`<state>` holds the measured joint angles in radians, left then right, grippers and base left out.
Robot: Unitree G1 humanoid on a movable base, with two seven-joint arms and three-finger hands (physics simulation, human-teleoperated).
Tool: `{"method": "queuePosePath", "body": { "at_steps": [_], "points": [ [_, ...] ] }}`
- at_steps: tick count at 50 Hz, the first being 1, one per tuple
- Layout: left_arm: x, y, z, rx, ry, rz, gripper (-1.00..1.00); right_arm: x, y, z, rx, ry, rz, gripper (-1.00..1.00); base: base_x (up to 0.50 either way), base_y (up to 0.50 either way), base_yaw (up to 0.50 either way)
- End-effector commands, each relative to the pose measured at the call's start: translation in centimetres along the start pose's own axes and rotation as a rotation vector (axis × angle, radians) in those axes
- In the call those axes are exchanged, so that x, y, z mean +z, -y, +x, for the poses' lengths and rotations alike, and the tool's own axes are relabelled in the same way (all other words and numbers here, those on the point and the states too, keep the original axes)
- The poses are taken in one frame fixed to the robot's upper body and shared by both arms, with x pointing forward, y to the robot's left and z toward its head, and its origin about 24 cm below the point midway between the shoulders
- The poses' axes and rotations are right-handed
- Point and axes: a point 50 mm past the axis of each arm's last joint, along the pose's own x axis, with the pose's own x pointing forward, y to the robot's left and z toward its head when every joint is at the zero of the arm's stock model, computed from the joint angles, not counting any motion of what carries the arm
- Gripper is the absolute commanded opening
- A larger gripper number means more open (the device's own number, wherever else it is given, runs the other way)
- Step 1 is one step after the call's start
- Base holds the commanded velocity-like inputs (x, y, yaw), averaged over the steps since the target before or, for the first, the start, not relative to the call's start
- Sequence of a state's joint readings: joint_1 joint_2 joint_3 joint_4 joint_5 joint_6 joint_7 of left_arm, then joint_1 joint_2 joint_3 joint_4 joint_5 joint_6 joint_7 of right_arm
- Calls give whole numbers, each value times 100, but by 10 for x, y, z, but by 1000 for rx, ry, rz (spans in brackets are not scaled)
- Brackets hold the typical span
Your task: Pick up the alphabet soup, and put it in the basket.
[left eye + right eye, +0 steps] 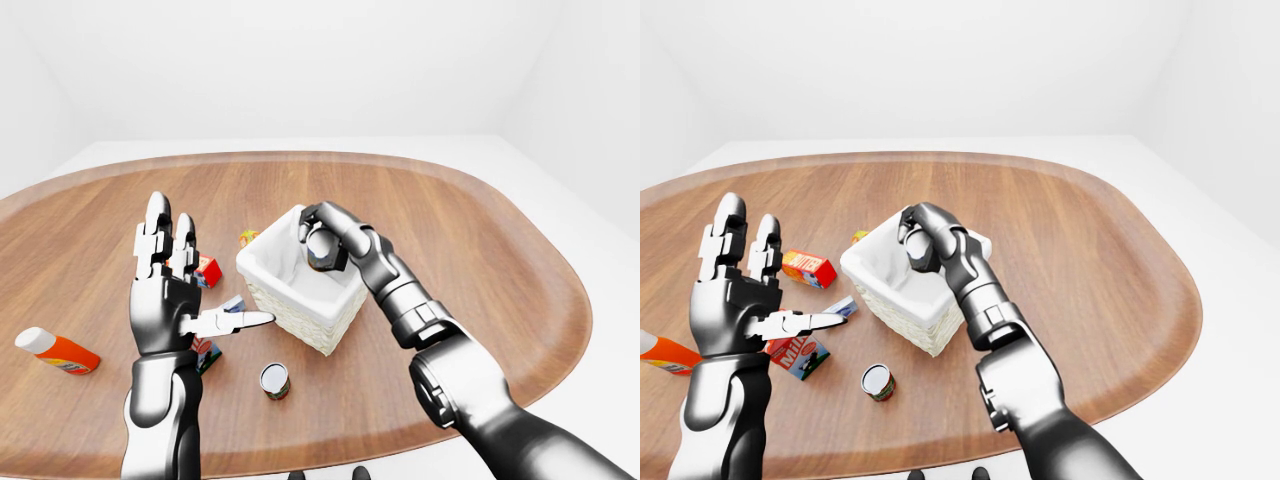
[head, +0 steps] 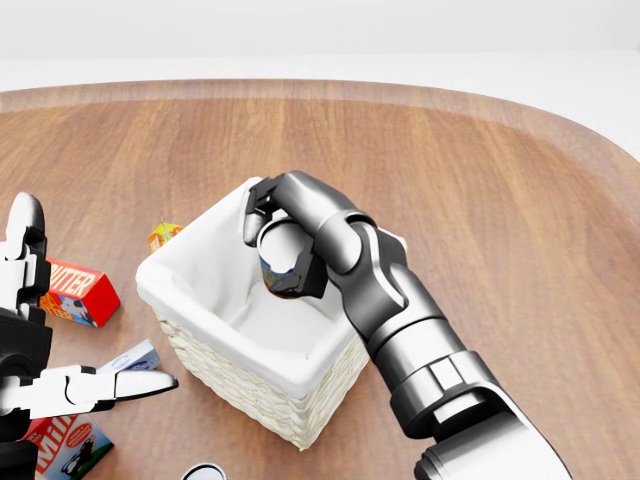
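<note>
- Table (image 1: 480,230) edges are not your worry; every risk here sits around the basket (image 2: 262,385) near the middle of the wood.
- Basket next: your right forearm passes just over its right rim, so a sideways pull-out could drag or tip the light wicker.
- Right hand (image 2: 283,237) is clenched round the alphabet soup (image 2: 283,262), which hangs inside the basket's mouth, above the white liner and not yet resting on the bottom as far as you can see.
- Let go too high or with the can tilted and it may bounce against the liner wall; lower it first, then spread the fingers.
- Left hand (image 1: 168,290) is released, fingers spread and empty, well apart from the basket, above the milk carton (image 1: 796,356) and butter box (image 2: 76,292); keep it there.
- Loose can (image 1: 274,380) below the basket is no concern.
</note>
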<state>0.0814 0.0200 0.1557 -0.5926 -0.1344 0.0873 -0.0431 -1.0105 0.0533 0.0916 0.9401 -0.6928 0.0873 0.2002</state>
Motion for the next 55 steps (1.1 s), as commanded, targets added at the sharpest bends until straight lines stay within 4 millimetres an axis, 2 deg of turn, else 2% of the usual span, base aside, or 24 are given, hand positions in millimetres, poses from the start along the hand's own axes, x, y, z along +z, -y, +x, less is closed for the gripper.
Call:
{"method": "queuePosePath", "body": {
  "at_steps": [1,19,20,21,22,50,53,55],
  "points": [
    [1,0,0,0,5,-1,100,5,3,0,-13,22,17,-100,0,0,0],
    [-1,0,0,-1,-4,0,100,3,0,0,-3,15,11,-100,0,0,0],
    [-1,0,0,-1,-4,0,100,3,0,0,-3,13,10,-79,0,0,0],
    [-1,0,0,-1,-4,1,100,3,0,0,-2,12,8,-47,0,0,0],
    [-1,0,0,-1,-3,0,100,2,-2,0,8,8,0,100,0,0,0],
    [-2,1,0,-1,-10,1,100,-3,-5,0,21,-12,-1,100,0,0,0],
    [-3,1,0,-2,-12,1,100,0,-3,0,18,1,-7,100,0,0,0],
    [-2,1,0,-2,-9,1,100,7,5,-1,-1,29,-10,100,0,0,0]
  ]
}}
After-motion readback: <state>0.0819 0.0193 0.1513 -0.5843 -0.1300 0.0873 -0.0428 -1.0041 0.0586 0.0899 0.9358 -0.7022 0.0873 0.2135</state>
